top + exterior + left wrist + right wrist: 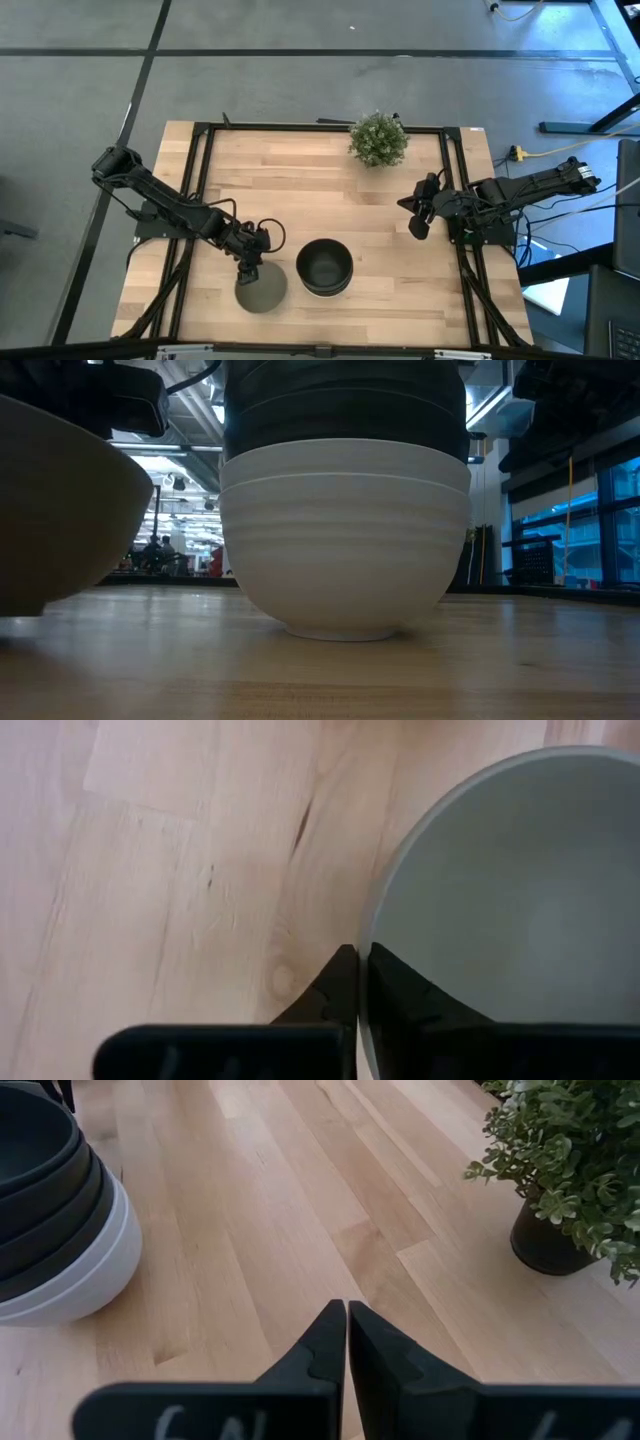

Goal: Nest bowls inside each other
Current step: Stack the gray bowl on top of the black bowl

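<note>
You are nearly finishing: the stack of bowls [325,266], black over white, is sitting nested mid-table, leaving only the grey-olive bowl [261,291] just beside it. Your left gripper [249,272] is pinching that bowl's rim, while the right gripper [417,222] is waiting clenched and empty near the potted plant [378,139].

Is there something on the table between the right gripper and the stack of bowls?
No. In the right wrist view, only bare wood lies between the right gripper and the stack of bowls.

Two dark jointed arms, black cables along them, tapered black claw fingers [330,1345], pale scrawled wrist markings
</note>
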